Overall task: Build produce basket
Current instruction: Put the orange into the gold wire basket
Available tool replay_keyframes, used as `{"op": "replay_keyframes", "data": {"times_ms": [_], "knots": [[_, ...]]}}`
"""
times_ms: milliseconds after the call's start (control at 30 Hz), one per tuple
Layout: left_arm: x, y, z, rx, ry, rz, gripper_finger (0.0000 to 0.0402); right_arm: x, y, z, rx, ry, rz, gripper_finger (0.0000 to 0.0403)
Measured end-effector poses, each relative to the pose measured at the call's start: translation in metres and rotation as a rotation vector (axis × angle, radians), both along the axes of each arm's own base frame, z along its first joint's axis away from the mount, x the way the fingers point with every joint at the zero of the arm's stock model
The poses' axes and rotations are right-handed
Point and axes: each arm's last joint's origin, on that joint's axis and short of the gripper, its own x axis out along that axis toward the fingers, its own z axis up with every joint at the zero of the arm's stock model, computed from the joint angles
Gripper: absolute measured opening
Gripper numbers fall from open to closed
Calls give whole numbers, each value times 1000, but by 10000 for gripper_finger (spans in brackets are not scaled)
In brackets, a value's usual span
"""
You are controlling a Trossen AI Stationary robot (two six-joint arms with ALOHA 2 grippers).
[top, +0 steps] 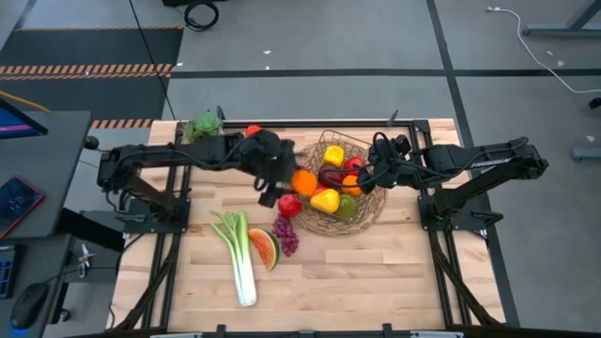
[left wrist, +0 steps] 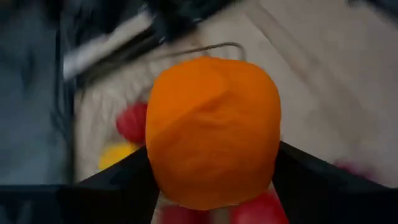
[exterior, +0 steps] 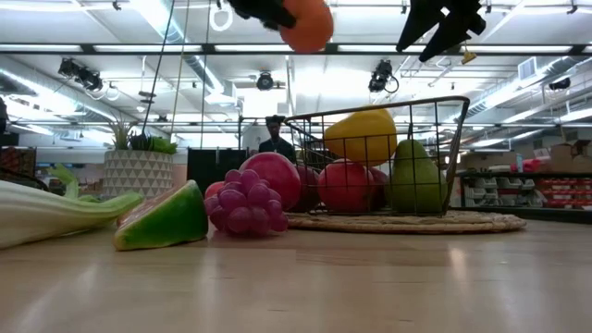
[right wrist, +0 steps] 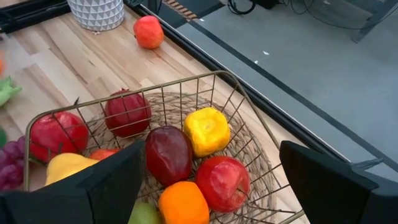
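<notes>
High view: a round orange toy fruit is clamped between the left gripper jaws, raised just beside the brown wire-mesh basket, at its rim nearest that arm. Over the basket, the right gripper jaws are spread wide, empty.

The light wooden plank counter carried a brown wire-mesh basket, a long green-white leek, a watermelon slice, purple grapes, a red apple beside the basket, and a white patterned plant pot.
</notes>
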Motion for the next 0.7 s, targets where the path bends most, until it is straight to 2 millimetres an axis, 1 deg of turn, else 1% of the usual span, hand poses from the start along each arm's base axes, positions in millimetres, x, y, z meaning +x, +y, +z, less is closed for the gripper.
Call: {"op": "replay_keyframes", "data": {"times_ms": [100, 200, 700], "knots": [[-1, 9, 0, -178, 14, 160, 270, 0, 0, 0, 7, 1, 5, 373], [-3, 14, -2, -252, 35, 231, 270, 0, 0, 0, 6, 1, 5, 373], [-4, 14, -3, -269, 49, 250, 270, 0, 0, 0, -4, 15, 18, 373]]}}
